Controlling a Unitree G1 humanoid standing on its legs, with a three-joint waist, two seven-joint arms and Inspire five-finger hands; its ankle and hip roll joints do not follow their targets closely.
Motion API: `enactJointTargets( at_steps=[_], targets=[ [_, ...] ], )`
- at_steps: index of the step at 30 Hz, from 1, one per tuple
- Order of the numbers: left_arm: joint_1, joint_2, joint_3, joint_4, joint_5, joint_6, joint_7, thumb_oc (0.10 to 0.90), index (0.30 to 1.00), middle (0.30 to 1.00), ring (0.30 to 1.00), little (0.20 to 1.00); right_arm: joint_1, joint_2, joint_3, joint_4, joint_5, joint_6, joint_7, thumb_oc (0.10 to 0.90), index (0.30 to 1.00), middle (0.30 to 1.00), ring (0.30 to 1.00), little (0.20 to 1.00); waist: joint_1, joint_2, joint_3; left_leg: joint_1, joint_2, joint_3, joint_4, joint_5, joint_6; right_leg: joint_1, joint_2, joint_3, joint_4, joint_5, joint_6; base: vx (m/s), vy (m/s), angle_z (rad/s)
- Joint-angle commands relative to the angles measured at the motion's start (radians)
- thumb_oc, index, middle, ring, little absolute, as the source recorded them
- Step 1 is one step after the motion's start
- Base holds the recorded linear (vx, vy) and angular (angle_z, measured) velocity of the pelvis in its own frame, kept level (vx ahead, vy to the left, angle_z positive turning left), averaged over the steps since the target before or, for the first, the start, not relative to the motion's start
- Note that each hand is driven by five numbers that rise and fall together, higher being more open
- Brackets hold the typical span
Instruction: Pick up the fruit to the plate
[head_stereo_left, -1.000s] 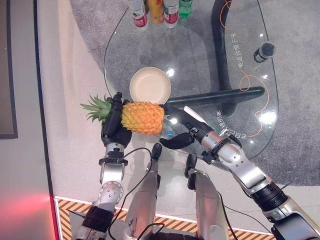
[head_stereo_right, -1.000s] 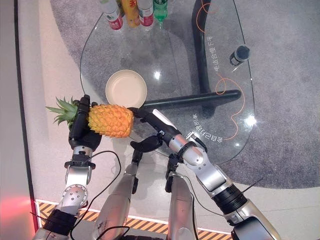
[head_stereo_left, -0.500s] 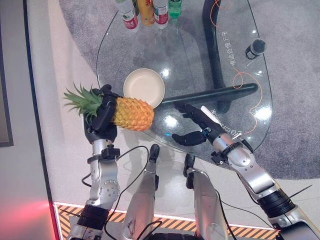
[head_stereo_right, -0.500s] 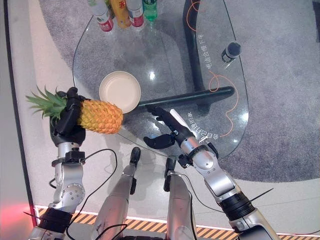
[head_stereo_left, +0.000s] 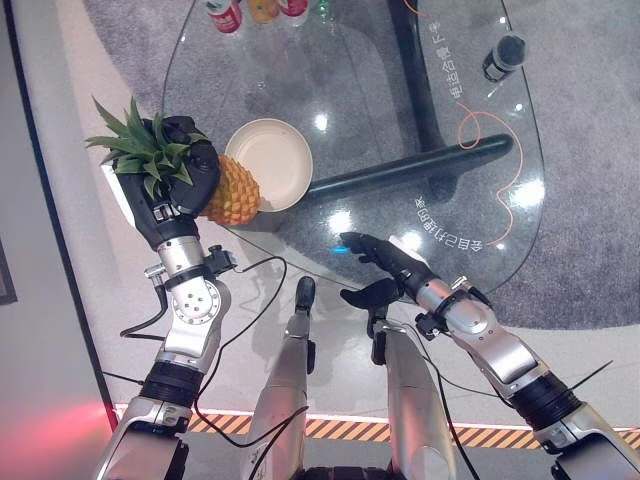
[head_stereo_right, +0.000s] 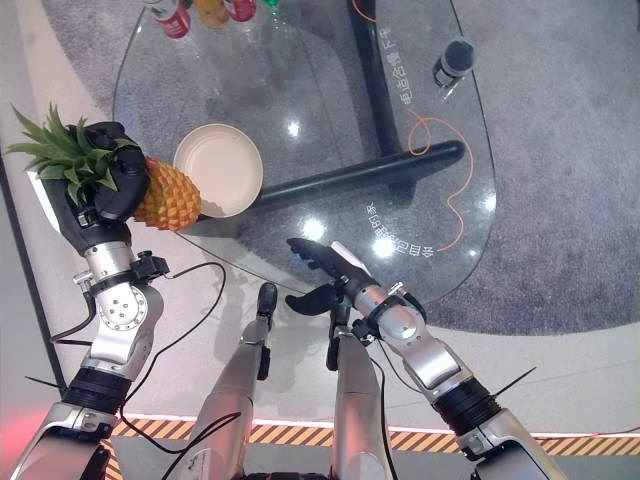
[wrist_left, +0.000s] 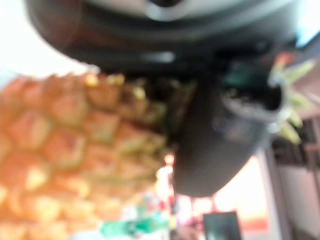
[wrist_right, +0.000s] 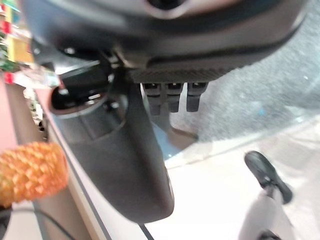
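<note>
My left hand (head_stereo_left: 185, 182) is shut on a pineapple (head_stereo_left: 233, 196), gripping it just below the green crown (head_stereo_left: 138, 150), which points up and to the left. The orange body hangs over the glass table's near-left edge, its lower end overlapping the rim of the cream plate (head_stereo_left: 270, 172). The left wrist view shows the pineapple (wrist_left: 60, 150) close against my thumb (wrist_left: 220, 135). My right hand (head_stereo_left: 385, 268) is open with nothing in it, over the table's front edge and well right of the fruit. From the right wrist view the pineapple (wrist_right: 30, 170) appears small and far off.
The oval glass table (head_stereo_left: 360, 120) rests on a dark base over grey carpet. Several bottles (head_stereo_left: 225, 14) stand at its far edge. A black cylinder (head_stereo_left: 503, 55) stands at the far right, above an orange line that loops across the glass (head_stereo_left: 480, 140).
My right hand has let go of the pineapple's end and drawn back toward the table's front. The left hand has turned the fruit from lying level to steeply tilted, crown up. The camera has shifted.
</note>
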Motion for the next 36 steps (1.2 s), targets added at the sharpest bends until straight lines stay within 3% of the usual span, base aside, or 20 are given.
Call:
enactJointTargets(
  at_steps=[1,7,13,27,36],
  targets=[
    [-0.116,0.036,0.040,-0.064,0.101,-0.188,0.067,0.100,0.300,0.300,0.300,0.200,-0.051,-0.001,0.024,-0.062,0.067,-0.042,0.041,0.800,0.900,0.900,0.900,0.900,-0.014,-0.013,-0.027,-0.038,-0.075,0.081,0.166,-0.163,0.038,0.004,0.074,0.041,-0.138,0.114,0.037,-0.02,0.073,-0.17],
    [-0.216,0.028,0.036,0.036,0.128,-0.231,0.136,0.100,0.300,0.300,0.300,0.200,-0.107,0.004,0.058,-0.011,0.112,-0.020,0.063,0.800,0.900,0.900,0.900,0.900,-0.031,-0.009,-0.027,-0.082,-0.074,0.100,0.175,-0.162,0.035,-0.049,0.079,0.053,-0.132,0.123,0.035,0.00,0.087,-0.08],
    [-0.299,0.022,0.035,0.107,0.251,-0.258,0.277,0.100,0.300,0.300,0.300,0.200,-0.161,0.020,0.084,0.028,0.140,0.009,0.085,0.800,0.900,0.900,0.900,0.900,-0.038,-0.006,-0.027,-0.125,-0.079,0.113,0.180,-0.164,0.036,-0.103,0.080,0.053,-0.130,0.134,0.033,0.00,0.070,-0.04],
    [-0.447,0.043,-0.010,0.244,0.440,-0.198,0.475,0.100,0.300,0.300,0.300,0.200,-0.254,0.031,0.110,0.090,0.162,0.045,0.096,0.800,0.900,0.900,0.900,0.900,-0.055,0.005,-0.027,-0.239,-0.078,0.133,0.213,-0.162,0.034,-0.239,0.080,0.050,-0.100,0.154,0.031,0.00,0.064,-0.04],
    [-0.524,0.072,-0.054,0.326,0.431,-0.165,0.521,0.100,0.300,0.300,0.300,0.200,-0.308,0.017,0.118,0.106,0.173,0.050,0.095,0.800,0.900,0.900,0.900,0.900,-0.069,-0.001,-0.027,-0.326,-0.074,0.140,0.222,-0.148,0.031,-0.333,0.091,0.053,-0.090,0.175,0.031,-0.01,0.023,-0.02]
  ],
)
